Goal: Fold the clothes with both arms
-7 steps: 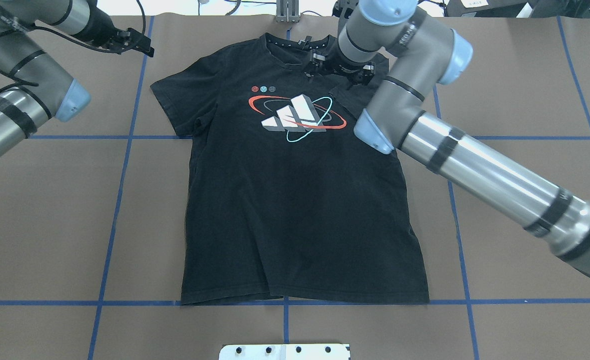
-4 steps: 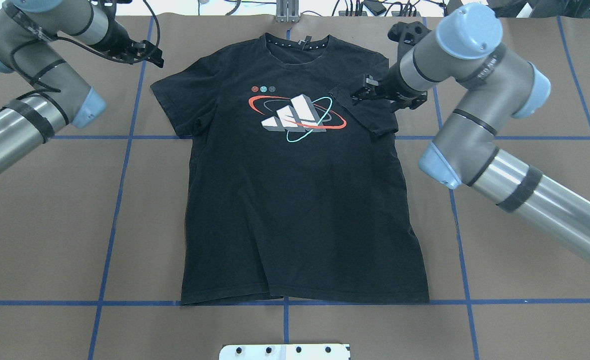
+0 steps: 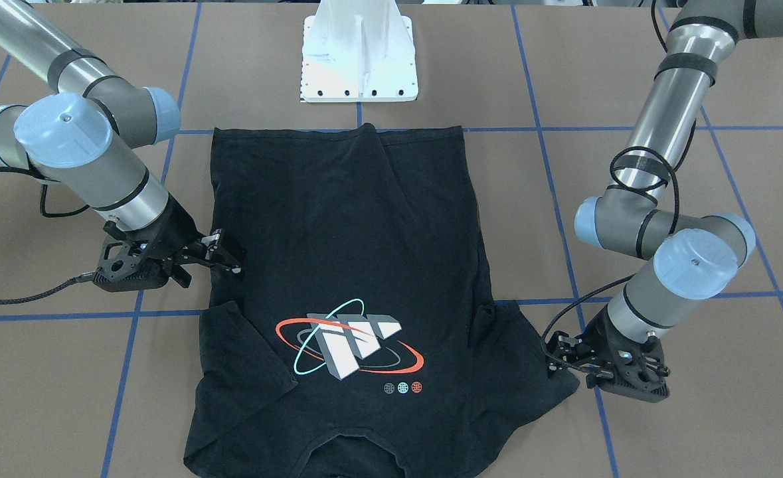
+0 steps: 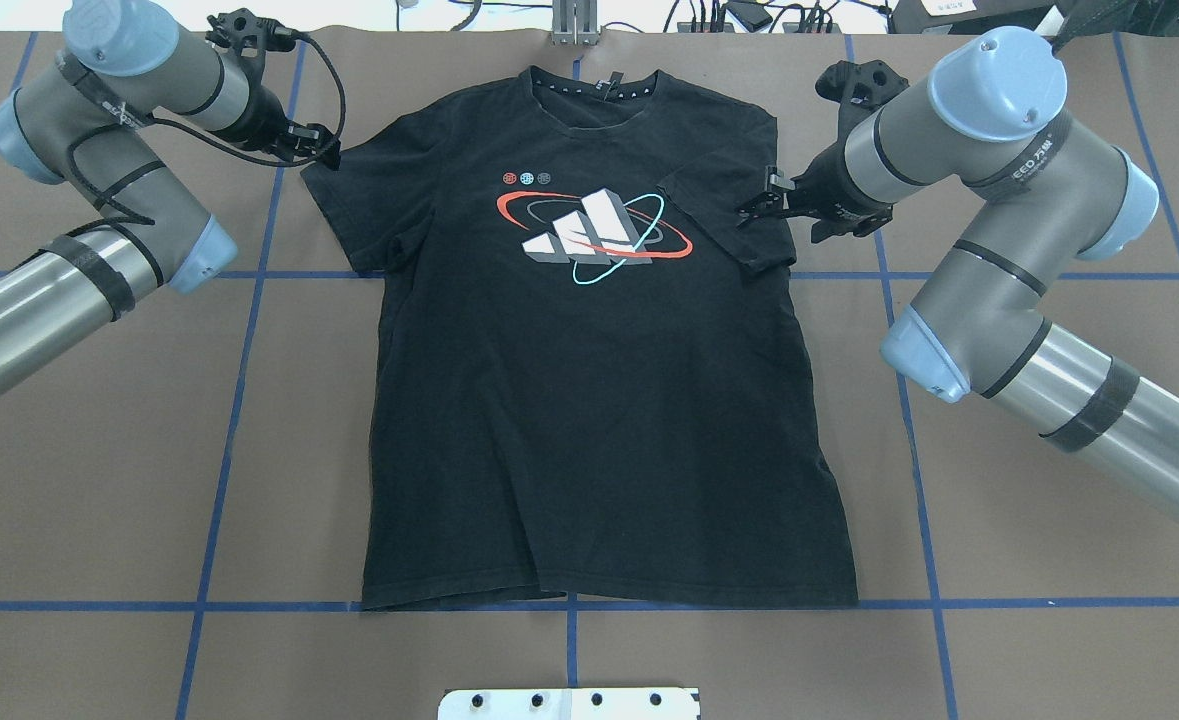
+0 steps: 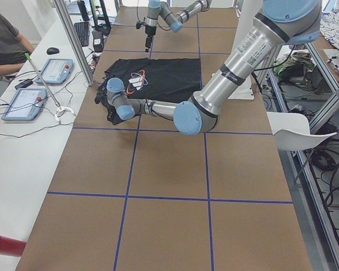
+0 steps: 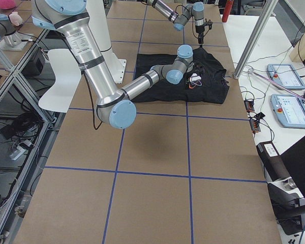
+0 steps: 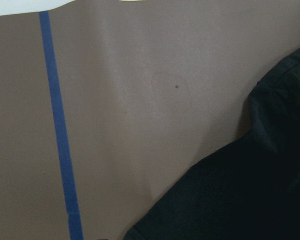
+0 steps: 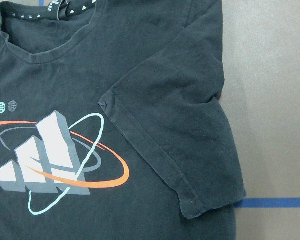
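Brown paper-covered tabletop (image 4: 99,450), marked into a grid with blue tape (image 4: 239,380). One black shirt (image 4: 589,420) lies flat in the middle, print side up. Its collar points away from the robot and its hem runs along a tape line. The sleeve (image 8: 175,125) on the robot's right is folded in over the chest; the other is spread on the paper. A white bolted plate (image 3: 359,66) sits near the hem, apart from it.

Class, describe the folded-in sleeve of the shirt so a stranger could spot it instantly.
On the brown table lies a black T-shirt, print up. Look at the sleeve beside the right gripper. Unlike the other sleeve, which spreads outward, it is folded inward toward the logo.
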Available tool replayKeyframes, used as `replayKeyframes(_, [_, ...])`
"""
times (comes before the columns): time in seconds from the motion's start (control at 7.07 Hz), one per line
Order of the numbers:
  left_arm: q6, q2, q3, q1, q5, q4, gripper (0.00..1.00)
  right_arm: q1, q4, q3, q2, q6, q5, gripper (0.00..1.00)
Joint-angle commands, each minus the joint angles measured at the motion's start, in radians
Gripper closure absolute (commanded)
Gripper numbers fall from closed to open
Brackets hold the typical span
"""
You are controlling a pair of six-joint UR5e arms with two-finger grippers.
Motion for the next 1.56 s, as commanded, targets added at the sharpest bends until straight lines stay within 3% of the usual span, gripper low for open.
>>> replayKeyframes(0.0, [-0.003, 0.003, 0.024, -0.002, 0.001, 0.004, 0.32, 0.000, 0.000, 0.003, -0.002, 0.000, -0.002, 0.00])
replayKeyframes(0.57, [-0.013, -0.003, 0.052, -0.001, -0.002, -0.001, 0.39, 0.000, 0.000, 0.003, 0.000, 0.002, -0.005, 0.00])
replayKeyframes(1.41, [-0.015, -0.033, 0.093, 0.004, -0.004, -0.009, 0.40, 0.004, 0.000, -0.002, -0.002, 0.002, -0.009, 0.00])
